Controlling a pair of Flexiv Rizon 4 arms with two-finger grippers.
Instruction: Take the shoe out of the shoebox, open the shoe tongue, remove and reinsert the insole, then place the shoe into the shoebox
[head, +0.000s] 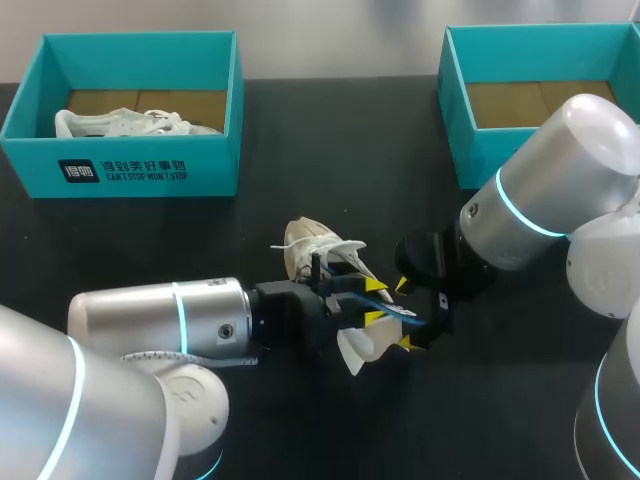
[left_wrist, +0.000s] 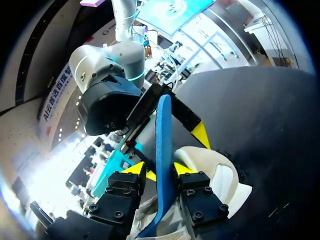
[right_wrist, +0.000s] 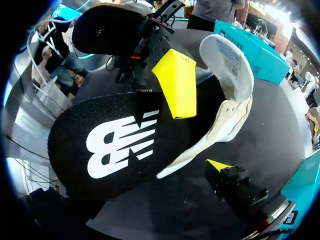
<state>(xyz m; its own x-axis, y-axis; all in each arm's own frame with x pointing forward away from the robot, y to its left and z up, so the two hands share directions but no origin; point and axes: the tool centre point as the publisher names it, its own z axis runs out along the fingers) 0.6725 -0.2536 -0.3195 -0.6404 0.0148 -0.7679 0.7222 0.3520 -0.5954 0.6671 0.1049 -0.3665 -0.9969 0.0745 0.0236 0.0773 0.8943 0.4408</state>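
Observation:
A white shoe (head: 305, 245) lies mid-table between two teal boxes. Its insole (left_wrist: 163, 135), blue underneath and black with a white logo on top (right_wrist: 115, 145), stands upright out of the shoe's heel end (left_wrist: 222, 175). My left gripper (head: 374, 303) comes in from the left and is shut on the insole's lower part, one yellow tip (right_wrist: 176, 90) flat on the black face. My right gripper (head: 406, 315) faces it from the right, wide open, its fingers either side of the insole's upper part without touching. Both of its tips (right_wrist: 218, 165) show beside the shoe (right_wrist: 232, 95).
The left teal shoebox (head: 130, 172) at the back left holds another white shoe (head: 120, 123). A second teal box (head: 462, 110) stands at the back right, only cardboard showing inside. The black tabletop (head: 330, 150) runs between them.

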